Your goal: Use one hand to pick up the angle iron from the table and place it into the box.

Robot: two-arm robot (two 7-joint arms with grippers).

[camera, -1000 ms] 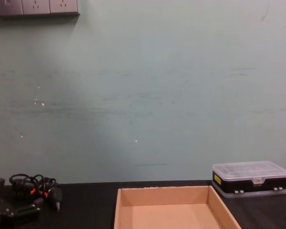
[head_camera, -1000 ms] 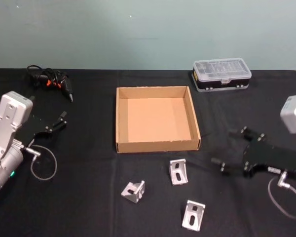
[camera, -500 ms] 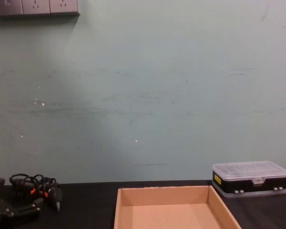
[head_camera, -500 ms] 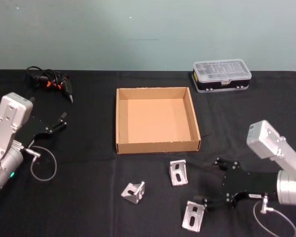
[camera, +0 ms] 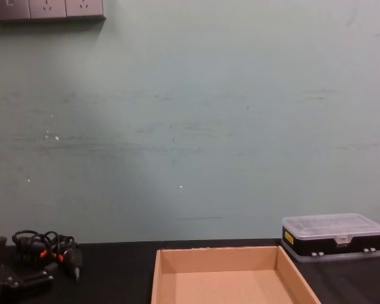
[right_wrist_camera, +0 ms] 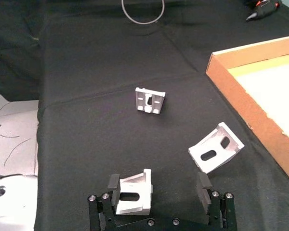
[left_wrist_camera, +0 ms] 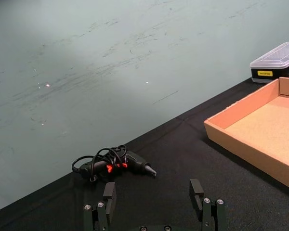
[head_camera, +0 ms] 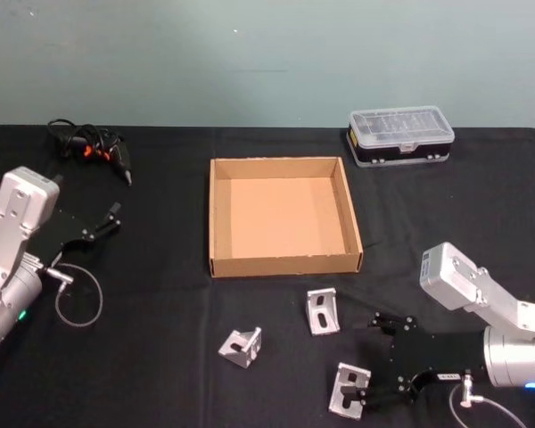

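While the black-fingered left gripper (head_camera: 107,218) stays parked on its silver-grey arm at nine o'clock of the shallow tan cardboard box (head_camera: 285,264), fingers spread wide and holding nothing, the black-fingered right gripper (head_camera: 374,361) has travelled. A second ago it hung well out at four o'clock of the box. Now it has come in toward the robot and sits low at five o'clock, over the matte black table (head_camera: 160,303). Its fingers are wide open and straddle the nearest angle iron (head_camera: 349,390), a small silver L-shaped metal bracket with a slot. That bracket lies on the table close beside one finger and clear of the other. Nothing is gripped yet. The reach is still under way, so closing on this bracket seems the next step; the lift and the carry to the box remain.

Counted left to right:
- one tangle of black cable with orange marks (head_camera: 89,145), at ten o'clock of the box
- one box, open and empty
- three silver angle irons, none in the box: the left-hand angle iron (head_camera: 241,345) at seven o'clock, the middle angle iron (head_camera: 322,310) at six o'clock near the front wall, and the one between the right fingers
- one black plastic case with a clear lid (head_camera: 400,135), at two o'clock
- two grippers
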